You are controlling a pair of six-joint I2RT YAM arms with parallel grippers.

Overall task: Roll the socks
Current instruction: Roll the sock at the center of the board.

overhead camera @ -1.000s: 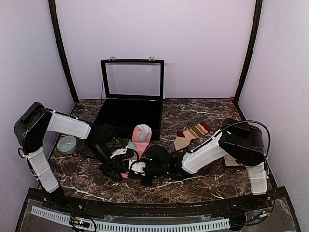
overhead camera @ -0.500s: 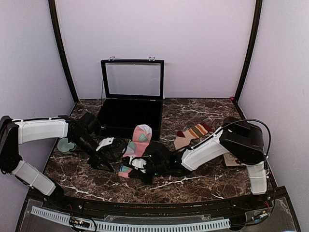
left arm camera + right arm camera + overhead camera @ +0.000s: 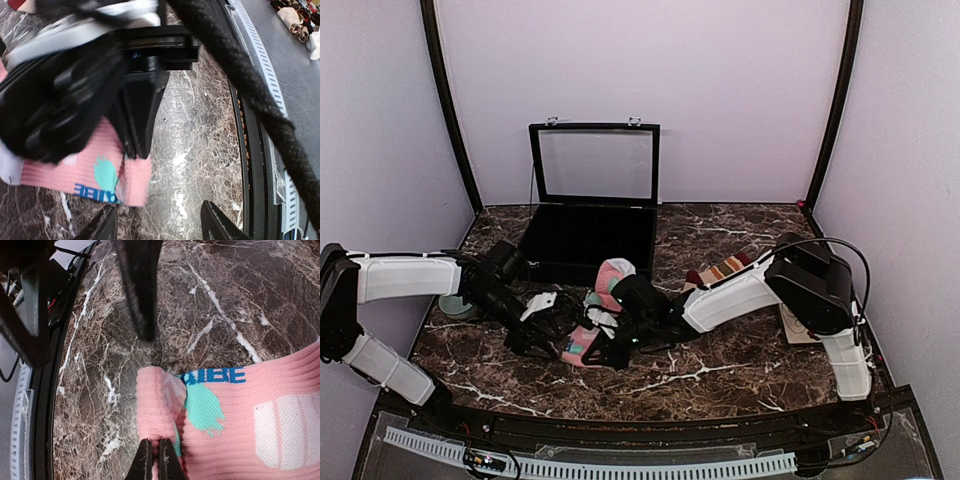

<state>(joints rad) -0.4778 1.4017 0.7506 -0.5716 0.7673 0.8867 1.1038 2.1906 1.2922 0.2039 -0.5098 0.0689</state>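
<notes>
The pink sock point(image 3: 608, 278) with mint patches lies on the marble in front of the case, its near end point(image 3: 576, 347) folded over. In the right wrist view my right gripper point(image 3: 153, 457) is shut on that folded pink edge point(image 3: 155, 400). The same gripper point(image 3: 604, 338) shows low over the sock in the top view. My left gripper point(image 3: 160, 227) is open just left of the sock point(image 3: 75, 170), over bare marble and holding nothing; in the top view it point(image 3: 542, 325) sits beside the sock's near end. The tan striped sock point(image 3: 722, 272) lies flat behind the right forearm.
A black case point(image 3: 588, 238) with its glass lid up stands at the back centre. A pale green bowl point(image 3: 448, 306) sits half hidden behind the left forearm. A tan card point(image 3: 794, 326) lies by the right arm's base. The table's front rail point(image 3: 250, 150) runs close by.
My left gripper rose a little, already part open. The right gripper turned while staying shut on the folded pink end.
</notes>
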